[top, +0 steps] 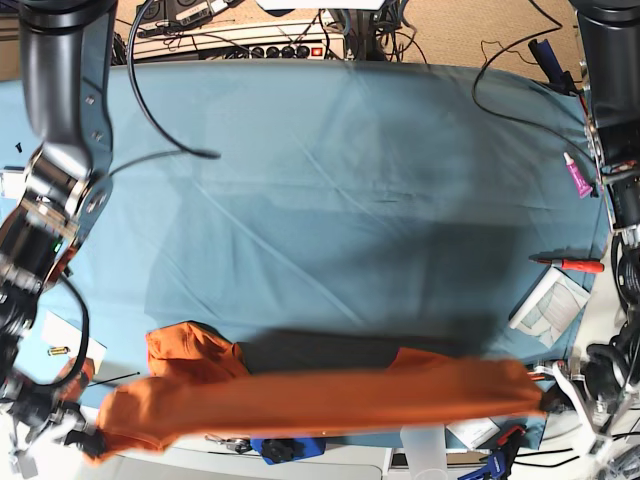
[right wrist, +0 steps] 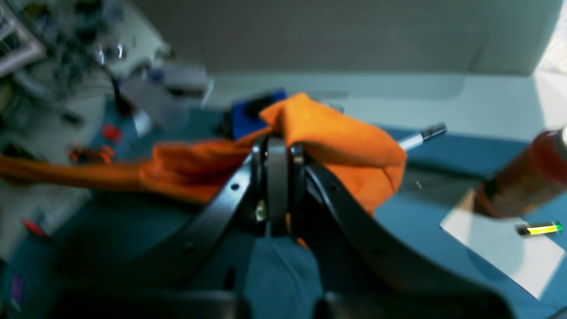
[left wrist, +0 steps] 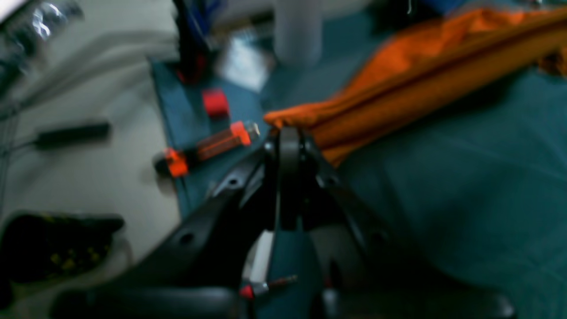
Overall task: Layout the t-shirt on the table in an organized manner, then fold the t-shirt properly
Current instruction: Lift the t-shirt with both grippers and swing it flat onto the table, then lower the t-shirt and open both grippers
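The orange t-shirt (top: 320,400) hangs stretched into a long band above the front edge of the blue-teal table (top: 330,180), casting a dark shadow behind it. In the base view my left gripper (top: 548,398) is shut on the shirt's right end. My right gripper (top: 90,440) is shut on its left end, where a bunch of fabric sags onto the table. In the left wrist view the closed fingertips (left wrist: 288,133) pinch a corner of the t-shirt (left wrist: 421,75). The right wrist view shows the right gripper (right wrist: 277,144) closed on bunched t-shirt fabric (right wrist: 336,137).
A black cable (top: 170,150) loops over the table's back left. A red screwdriver (top: 575,264), a pink tube (top: 579,176) and papers (top: 548,305) lie at the right edge. An orange-red bottle (right wrist: 522,177) stands by a white sheet (right wrist: 500,252). A blue tool (top: 285,448) sits at the front edge.
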